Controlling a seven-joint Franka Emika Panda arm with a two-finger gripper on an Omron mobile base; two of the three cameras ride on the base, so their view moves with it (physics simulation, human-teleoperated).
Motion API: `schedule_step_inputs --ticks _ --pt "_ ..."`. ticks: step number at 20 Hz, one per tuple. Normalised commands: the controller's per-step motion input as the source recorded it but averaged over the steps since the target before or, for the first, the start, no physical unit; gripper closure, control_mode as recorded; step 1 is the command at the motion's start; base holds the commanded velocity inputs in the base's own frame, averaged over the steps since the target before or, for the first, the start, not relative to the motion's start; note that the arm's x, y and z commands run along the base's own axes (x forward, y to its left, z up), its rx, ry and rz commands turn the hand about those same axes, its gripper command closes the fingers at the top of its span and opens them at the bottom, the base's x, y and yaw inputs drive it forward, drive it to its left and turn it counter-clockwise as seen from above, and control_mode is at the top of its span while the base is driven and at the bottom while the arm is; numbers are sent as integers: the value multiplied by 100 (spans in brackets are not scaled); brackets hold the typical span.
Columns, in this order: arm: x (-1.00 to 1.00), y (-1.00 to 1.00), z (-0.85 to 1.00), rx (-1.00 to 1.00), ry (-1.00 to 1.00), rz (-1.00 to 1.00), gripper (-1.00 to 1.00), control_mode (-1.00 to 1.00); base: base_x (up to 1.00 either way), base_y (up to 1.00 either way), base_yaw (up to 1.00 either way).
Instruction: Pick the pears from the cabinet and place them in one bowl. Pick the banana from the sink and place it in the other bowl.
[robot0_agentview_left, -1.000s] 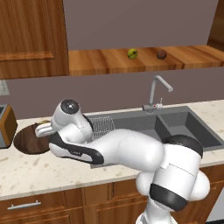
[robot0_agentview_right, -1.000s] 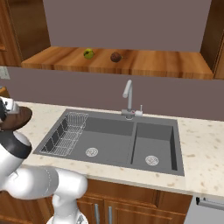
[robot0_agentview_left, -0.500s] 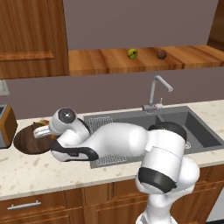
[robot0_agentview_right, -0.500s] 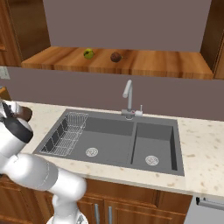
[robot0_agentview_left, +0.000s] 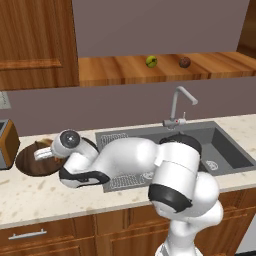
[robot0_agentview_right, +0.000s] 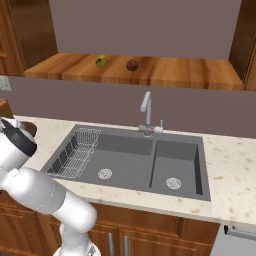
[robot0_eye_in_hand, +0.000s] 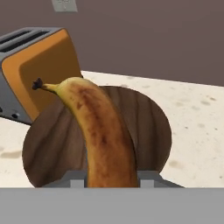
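A white robot arm reaches left across a speckled kitchen bench (robot0_agentview_left: 30, 197), its end effector (robot0_eye_in_hand: 107, 177) closed tight on the banana (robot0_eye_in_hand: 98, 135), which it holds over the wide dark wooden bowl (robot0_eye_in_hand: 144, 127). Seen from the hand, the brown-mottled fruit rises from between the two fingertips (robot0_eye_in_hand: 148, 178) with its dark stem pointing toward an orange-sided toaster (robot0_eye_in_hand: 33, 72) standing just beyond the bowl's far rim. From the left base view, the wooden bowl (robot0_agentview_left: 30, 160) sits on the bench beside the toaster (robot0_agentview_left: 7, 145), left of the dark grey double-basin sink (robot0_agentview_left: 230, 150), with the hand low over it. The sink (robot0_agentview_right: 135, 157) carries a white wire rack (robot0_agentview_right: 77, 150) in its left basin and a curved metal faucet (robot0_agentview_right: 146, 112) behind the divider. Above, on the open shelf of the wood-grain cabinet (robot0_agentview_right: 185, 75), the two pears lie near each other but apart: the yellow-green pear (robot0_agentview_right: 101, 61) to the left, the reddish-brown pear (robot0_agentview_right: 132, 65) to the right.
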Motion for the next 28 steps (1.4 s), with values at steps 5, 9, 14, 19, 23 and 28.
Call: schedule_step_inputs --ticks 5,9,14,19,23,28 --pt "8 0 -9 -2 0 0 100 -100 0 0 0" --pt "18 0 -11 -3 -2 -1 100 -100 0 0 0" --pt "19 1 -11 -3 -3 -2 -100 -100 0 0 0" --pt "23 0 0 0 -7 -4 -100 -100 0 0 0" --pt "15 0 10 1 -3 -8 -100 -100 0 0 0" --pt "-19 0 68 7 0 -10 -100 -100 0 0 0"
